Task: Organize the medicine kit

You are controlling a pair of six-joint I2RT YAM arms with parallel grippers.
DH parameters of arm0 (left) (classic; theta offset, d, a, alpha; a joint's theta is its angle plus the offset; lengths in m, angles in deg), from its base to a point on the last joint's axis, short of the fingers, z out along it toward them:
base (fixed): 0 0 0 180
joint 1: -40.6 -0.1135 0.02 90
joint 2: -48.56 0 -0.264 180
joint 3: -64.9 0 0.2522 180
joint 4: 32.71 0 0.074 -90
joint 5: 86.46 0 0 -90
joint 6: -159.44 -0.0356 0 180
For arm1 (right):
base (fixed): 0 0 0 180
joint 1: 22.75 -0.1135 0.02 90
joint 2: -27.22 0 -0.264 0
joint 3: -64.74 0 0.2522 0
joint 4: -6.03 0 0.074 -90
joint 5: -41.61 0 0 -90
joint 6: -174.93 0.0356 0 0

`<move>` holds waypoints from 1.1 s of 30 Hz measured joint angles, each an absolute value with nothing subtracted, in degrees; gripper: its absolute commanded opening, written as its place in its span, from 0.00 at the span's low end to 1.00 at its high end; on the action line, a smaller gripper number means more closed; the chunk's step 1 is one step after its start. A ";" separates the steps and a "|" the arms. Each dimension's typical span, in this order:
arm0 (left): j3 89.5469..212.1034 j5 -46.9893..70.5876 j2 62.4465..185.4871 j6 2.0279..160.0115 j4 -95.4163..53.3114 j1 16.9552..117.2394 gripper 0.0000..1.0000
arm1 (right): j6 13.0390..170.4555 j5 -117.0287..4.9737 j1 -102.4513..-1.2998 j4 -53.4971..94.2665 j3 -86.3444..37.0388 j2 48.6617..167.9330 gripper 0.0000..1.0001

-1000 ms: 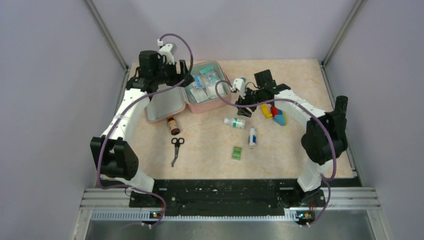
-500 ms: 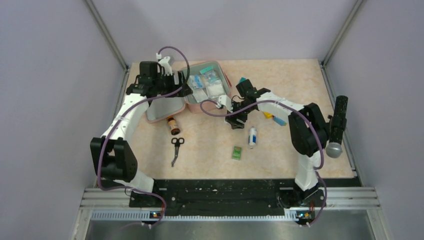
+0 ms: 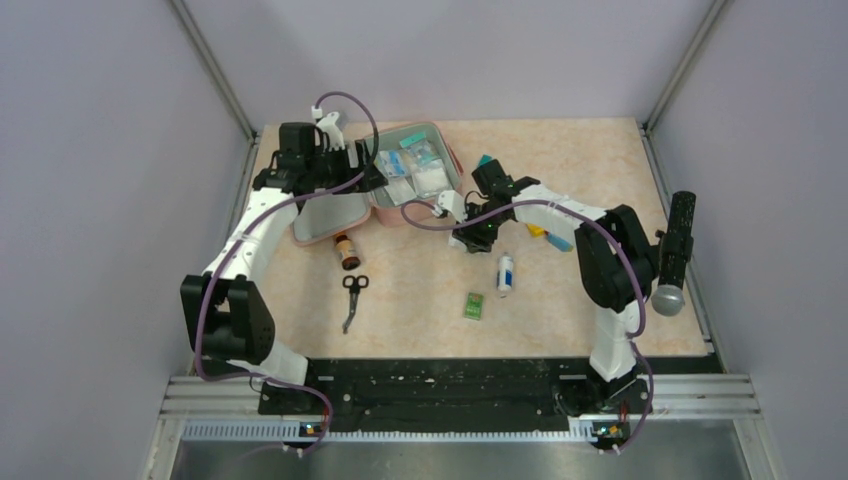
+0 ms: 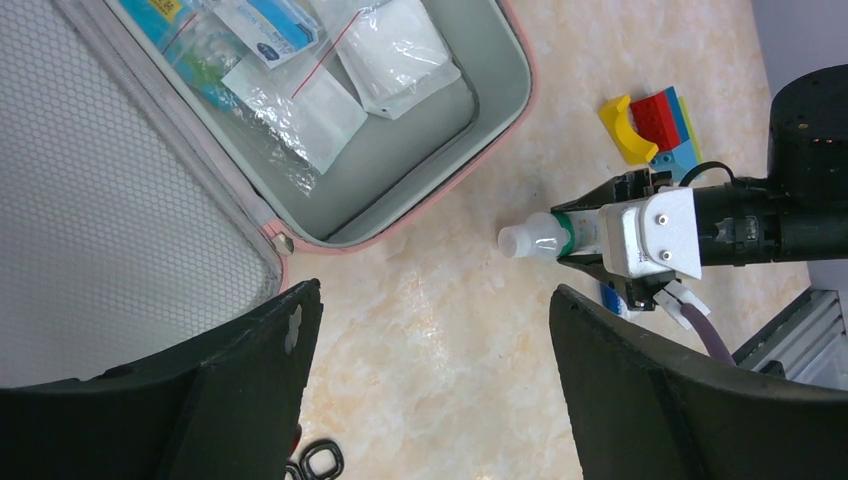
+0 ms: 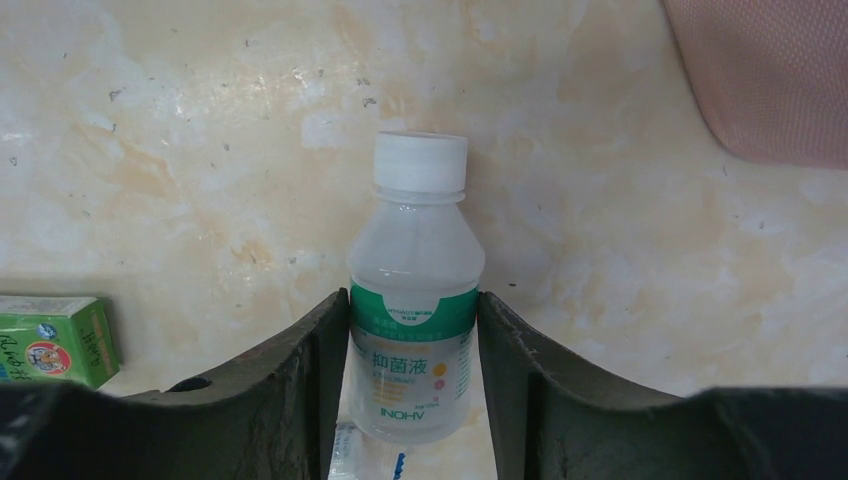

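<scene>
Marbled tabletop, seen from above: the medicine kit (image 3: pixel 420 213) lies open, far-left of the bottle (image 4: pixel 545 238), its length slanting from near left to far right. From the left wrist, the left claw (image 4: pixel 435 310) hangs released, left of the bottle. From the right wrist, the right claw (image 5: pixel 413 310) clenches the bottle. The kit is probably light and floppy, so its firmer rim is the place to grip.

pink medicine kit (image 4: pixel 400 175), grey-green lining; white-capped bottle (image 5: pixel 415 300), green label
</scene>
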State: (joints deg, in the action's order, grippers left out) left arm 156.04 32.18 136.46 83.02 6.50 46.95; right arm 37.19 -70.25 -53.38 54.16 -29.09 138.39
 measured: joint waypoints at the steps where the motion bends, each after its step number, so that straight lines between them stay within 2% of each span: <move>1: 155.97 32.31 136.46 83.11 6.29 46.95 0.88 | 37.45 -70.23 -53.38 54.12 -29.09 138.39 0.47; 7: 155.01 32.75 136.48 84.14 5.02 46.95 0.88 | 38.58 -70.25 -53.38 54.12 -29.09 138.39 0.57; 13: 154.90 32.90 136.48 84.36 4.76 46.88 0.88 | 39.55 -70.28 -53.38 54.12 -29.09 138.41 0.56; 16: 154.75 32.92 136.50 84.36 4.56 46.88 0.88 | 40.16 -70.25 -53.38 54.03 -29.09 138.48 0.64; 18: 154.49 32.90 136.50 84.36 4.56 46.88 0.88 | 40.71 -70.08 -53.38 53.85 -29.09 138.48 0.73; 21: 154.38 32.90 136.59 84.36 4.58 46.88 0.88 | 42.69 -68.72 -53.38 53.79 -29.09 138.26 0.77; 28: 154.36 32.90 137.51 84.49 4.60 46.88 0.88 | 56.14 -61.53 -51.89 53.90 -28.13 130.26 0.73; 33: 154.36 32.86 138.25 84.58 4.60 46.88 0.88 | 71.06 -58.69 -46.93 53.98 -20.96 122.48 0.69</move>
State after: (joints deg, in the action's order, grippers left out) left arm 154.36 32.86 138.25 84.58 4.60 46.88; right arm 71.06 -58.69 -46.93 53.98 -20.96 122.48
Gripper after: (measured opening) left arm 0.880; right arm 0.705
